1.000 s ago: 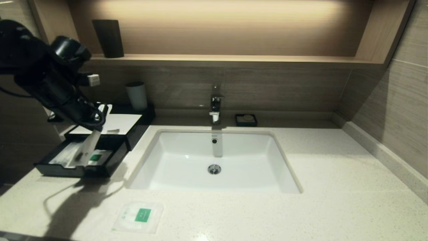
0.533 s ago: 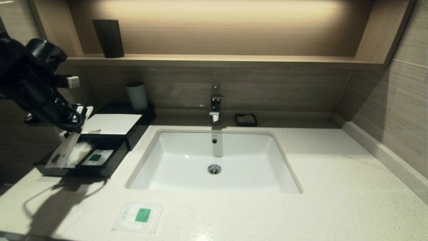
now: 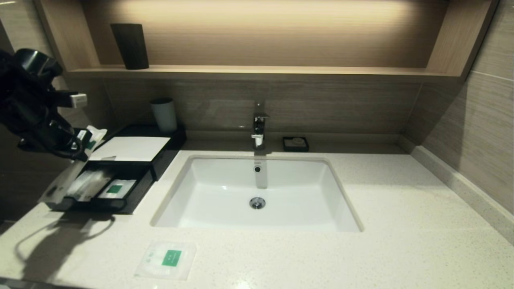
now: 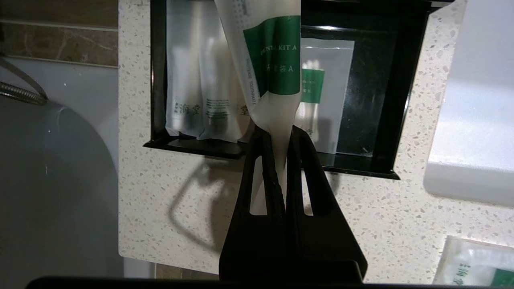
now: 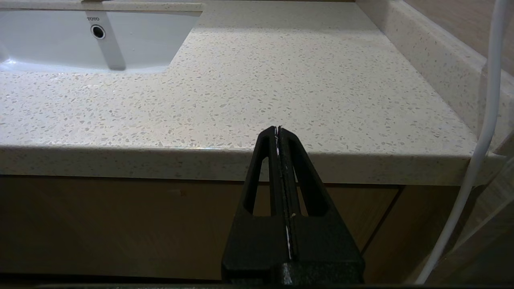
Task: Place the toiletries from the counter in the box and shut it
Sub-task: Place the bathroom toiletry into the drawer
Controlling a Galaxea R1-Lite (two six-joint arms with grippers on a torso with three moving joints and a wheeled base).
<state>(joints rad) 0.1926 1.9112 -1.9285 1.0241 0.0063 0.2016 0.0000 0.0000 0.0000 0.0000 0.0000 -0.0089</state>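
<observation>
My left gripper [image 3: 78,154] is shut on the long slim packet [image 3: 60,180], which hangs tilted over the left edge of the box's open drawer [image 3: 120,204]. In the left wrist view the fingertips [image 4: 261,138] pinch the packet [image 4: 277,56] below its green label, above the drawer [image 4: 401,100]. The black box [image 3: 164,154] has a white top panel. Its drawer holds several pale packets and a green-labelled bag [image 3: 116,188]. The flat square packet [image 3: 166,259] lies on the counter [image 3: 401,241] in front of the basin; it also shows in the left wrist view [image 4: 478,265]. My right gripper [image 5: 278,129] is shut and empty, higher than the counter's front edge.
The white basin [image 3: 281,216] is sunk in the counter's middle, with a faucet [image 3: 259,126] behind it. A small black soap dish [image 3: 295,143] and a white cup [image 3: 164,115] stand at the back. A dark cup [image 3: 129,46] is on the wooden shelf. The counter's left edge runs close beside the drawer.
My left arm has moved to the left with the long packet, from over the drawer's middle to its left edge. The square packet has not moved.
</observation>
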